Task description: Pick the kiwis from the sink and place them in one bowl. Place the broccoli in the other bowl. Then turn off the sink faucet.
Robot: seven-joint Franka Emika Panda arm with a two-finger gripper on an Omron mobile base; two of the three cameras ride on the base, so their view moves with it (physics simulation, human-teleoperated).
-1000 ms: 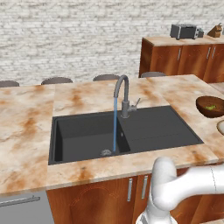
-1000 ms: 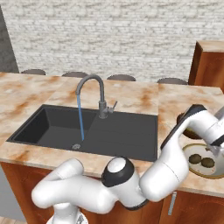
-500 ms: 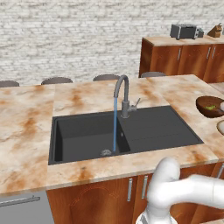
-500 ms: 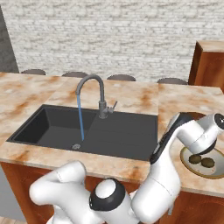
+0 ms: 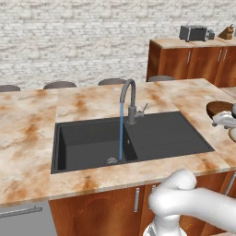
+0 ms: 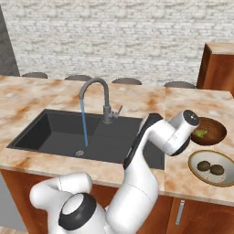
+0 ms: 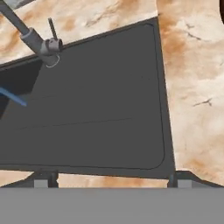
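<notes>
Cream bowl (image 5: 233, 133) cut off, w/ kiwis (image 6: 210, 167)

My worktop is a marbled tan counter (image 6: 41, 93) w/ the dark sink (image 6: 55, 132) set into it. To my right on it: brown wooden bowl (image 6: 211, 130), and just nearer me the cream bowl (image 6: 197, 161), not touching.

faucet (image 7: 39, 43) upright beside bare drainboard (image 7: 96, 118)
</notes>
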